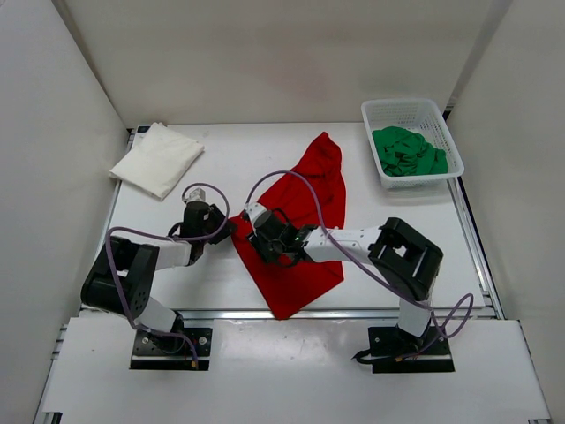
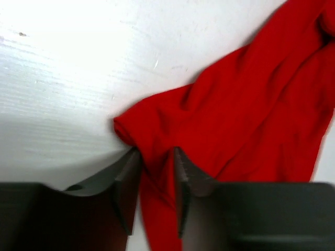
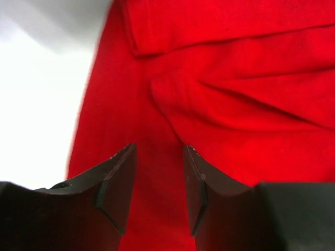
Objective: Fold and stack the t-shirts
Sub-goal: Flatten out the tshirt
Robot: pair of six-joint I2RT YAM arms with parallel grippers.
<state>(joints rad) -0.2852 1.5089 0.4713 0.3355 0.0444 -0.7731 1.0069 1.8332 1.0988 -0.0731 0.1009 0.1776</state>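
The red t-shirt point(image 1: 311, 190) lies spread and creased across the middle of the table, running from the back centre to the front edge. My left gripper point(image 1: 224, 232) is at its left corner, and the left wrist view shows the jaws point(image 2: 157, 155) slightly apart with a bunched strip of the red cloth point(image 2: 235, 104) between them. My right gripper point(image 1: 264, 237) sits just to the right of it, over the shirt. Its jaws point(image 3: 159, 150) stand apart with flat red cloth point(image 3: 235, 78) under and between them. The white t-shirt point(image 1: 157, 159) lies folded at the back left. The green t-shirt point(image 1: 407, 152) is crumpled in the basket.
A white plastic lattice basket point(image 1: 439, 119) stands at the back right corner. White walls enclose the table on three sides. The table's metal front rail point(image 1: 221, 312) runs just behind the arm bases. Cables loop over both arms.
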